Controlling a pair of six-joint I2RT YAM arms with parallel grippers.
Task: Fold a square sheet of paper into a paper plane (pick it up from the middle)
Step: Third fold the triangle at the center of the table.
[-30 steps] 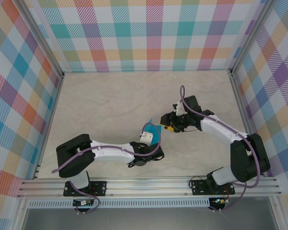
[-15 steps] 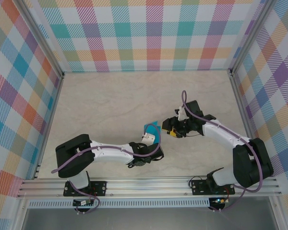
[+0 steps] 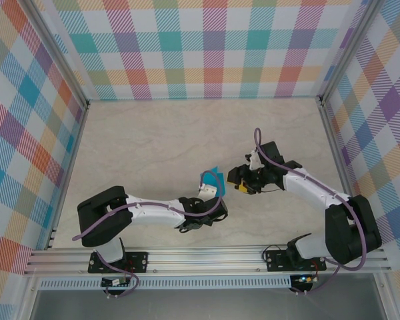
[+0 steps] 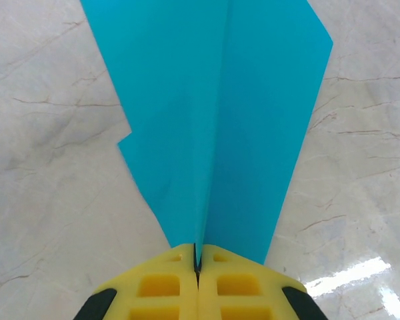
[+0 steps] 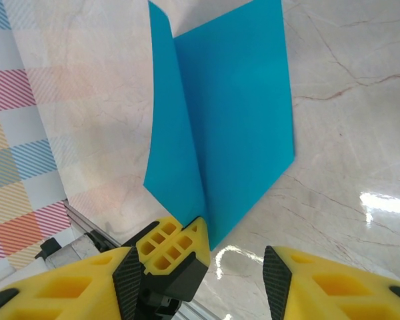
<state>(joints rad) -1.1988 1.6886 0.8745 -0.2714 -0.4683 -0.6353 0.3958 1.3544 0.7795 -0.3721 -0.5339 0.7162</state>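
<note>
Mid-fold, the teal paper plane (image 4: 220, 120) is pinched at its centre crease by the left gripper (image 4: 197, 270); a wing likely must be taken next by the parted, empty right gripper (image 5: 201, 267) alongside.

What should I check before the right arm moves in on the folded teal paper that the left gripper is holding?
1. Left gripper shut on the teal paper at its narrow end: ok.
2. Centre crease in line with that grip: ok.
3. Right gripper open: ok.
4. Right gripper apart from the paper, not touching it: ok.
5. Paper's two halves matching: not ok, one side edge has a step.
6. Paper lifted off the table: cannot tell.
</note>
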